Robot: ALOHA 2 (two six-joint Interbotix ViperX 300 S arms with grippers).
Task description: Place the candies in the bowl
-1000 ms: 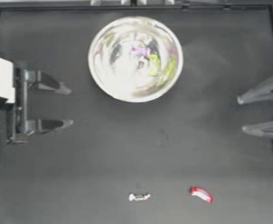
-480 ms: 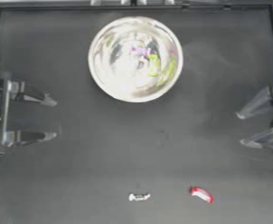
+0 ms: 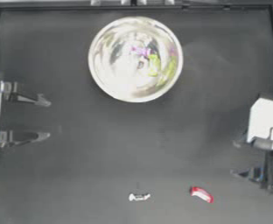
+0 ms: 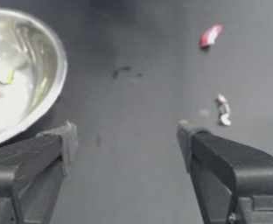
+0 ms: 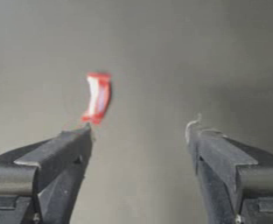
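Top view: the silver bowl (image 3: 135,59) holds purple and yellow-green candies; a white candy (image 3: 139,197) and red-white candy (image 3: 201,194) remain on the tabletop.

Left wrist view: left end effector (image 4: 124,133) open, empty.

Right wrist view: right end effector (image 5: 140,127) open, empty, near the red-white candy (image 5: 97,98).

We see a laboratory-style robot test bench: a bare dark table (image 3: 75,175) enclosed by a raised border frame (image 3: 139,8).

Your dark table (image 3: 75,175) and what sits on it

You have the silver bowl (image 3: 106,83) resting near the far edge, while the red-white candy (image 3: 201,194) and a white candy (image 3: 139,197) lie near each other but apart, well away at the near edge.
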